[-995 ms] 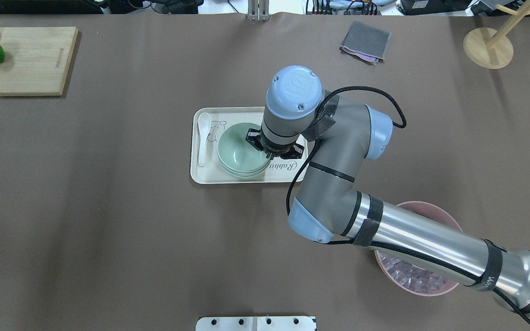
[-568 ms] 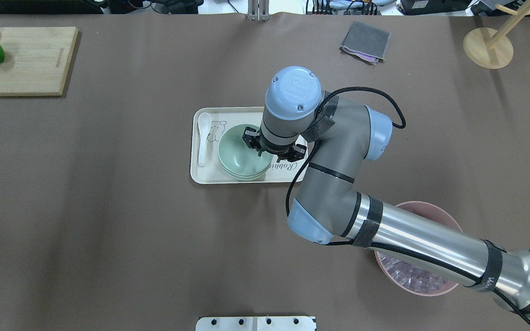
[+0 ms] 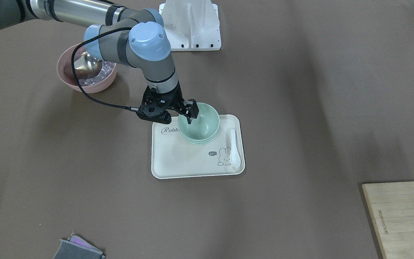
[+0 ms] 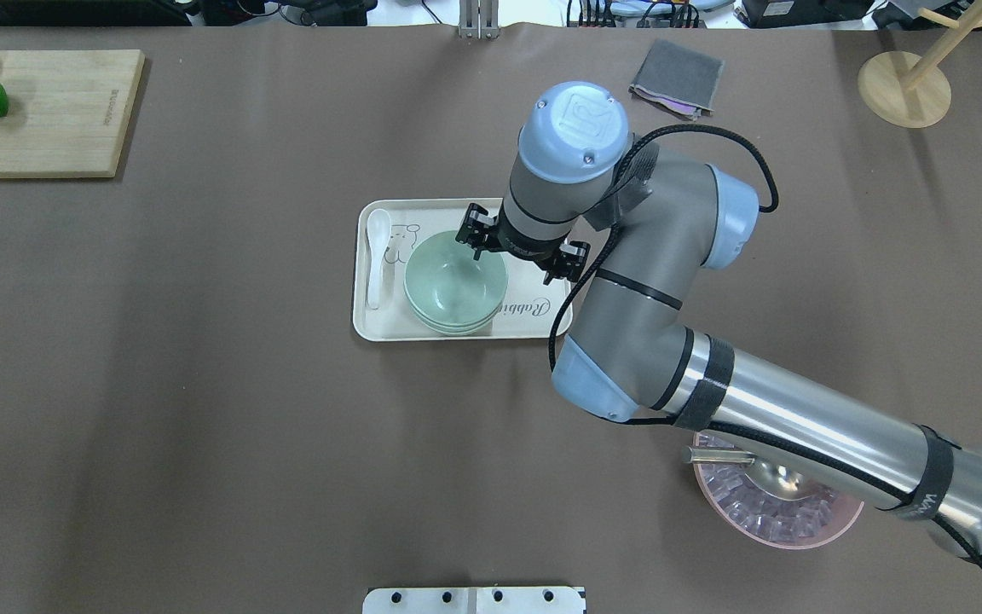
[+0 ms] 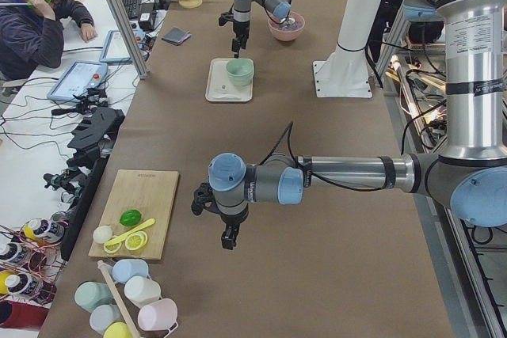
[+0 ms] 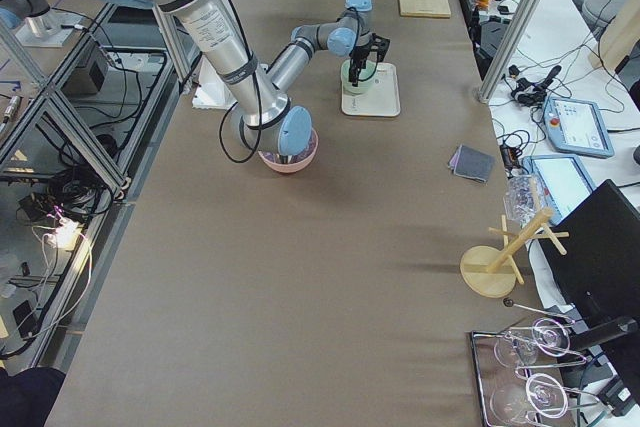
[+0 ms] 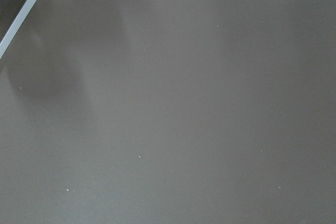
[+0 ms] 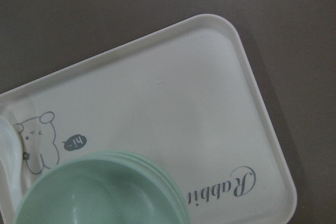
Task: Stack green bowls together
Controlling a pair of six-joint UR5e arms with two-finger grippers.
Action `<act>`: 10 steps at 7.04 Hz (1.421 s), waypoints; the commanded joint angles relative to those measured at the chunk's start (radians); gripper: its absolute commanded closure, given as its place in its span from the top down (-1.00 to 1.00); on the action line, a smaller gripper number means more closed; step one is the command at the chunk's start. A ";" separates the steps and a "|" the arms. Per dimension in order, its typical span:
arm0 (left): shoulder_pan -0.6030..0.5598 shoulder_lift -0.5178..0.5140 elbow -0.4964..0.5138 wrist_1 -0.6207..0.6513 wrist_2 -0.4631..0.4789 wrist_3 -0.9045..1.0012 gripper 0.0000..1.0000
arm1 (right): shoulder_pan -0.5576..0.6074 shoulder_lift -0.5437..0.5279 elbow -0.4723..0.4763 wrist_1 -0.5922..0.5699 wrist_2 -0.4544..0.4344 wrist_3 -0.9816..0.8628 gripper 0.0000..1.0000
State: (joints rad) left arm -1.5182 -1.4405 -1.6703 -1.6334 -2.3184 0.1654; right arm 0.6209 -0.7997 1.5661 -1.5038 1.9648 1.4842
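Since a second ago the right arm (image 4: 644,281) has risen and drawn toward the far side of the worktop (image 4: 201,384). Its forearm has swung off the pink bowl (image 4: 832,524), so the metal scoop (image 4: 755,469) in it now shows. The right hand (image 3: 189,117), which then reached down to the bowls' rim, now hangs just above that rim. Its fingers are apart and nothing is between them. The left hand (image 5: 227,239) hovers over bare worktop well away from the tray; whether its fingers are apart or together I cannot tell. The cream tray (image 4: 389,320) and the stack on it lie where they lay before. The green bowls (image 4: 455,283) are three, pale mint, smooth and matte, with deep rounded sides. They are nested one inside another, so only the lower rims peep out beneath the top one. They stand upright near the tray's middle, between the white spoon (image 4: 378,256) and the printed lettering.
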 commanded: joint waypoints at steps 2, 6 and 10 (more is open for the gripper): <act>-0.008 -0.014 -0.017 0.114 -0.007 -0.109 0.96 | 0.126 -0.165 0.145 -0.009 0.043 -0.165 1.00; -0.011 0.005 -0.017 0.109 0.001 -0.107 0.96 | 0.380 -0.458 0.224 -0.087 0.173 -0.568 1.00; -0.011 0.005 -0.019 0.106 -0.001 -0.106 0.96 | 0.639 -0.743 0.258 -0.085 0.169 -0.944 1.00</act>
State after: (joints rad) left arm -1.5286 -1.4359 -1.6883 -1.5273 -2.3192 0.0596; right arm 1.1496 -1.4492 1.8193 -1.5921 2.1282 0.7372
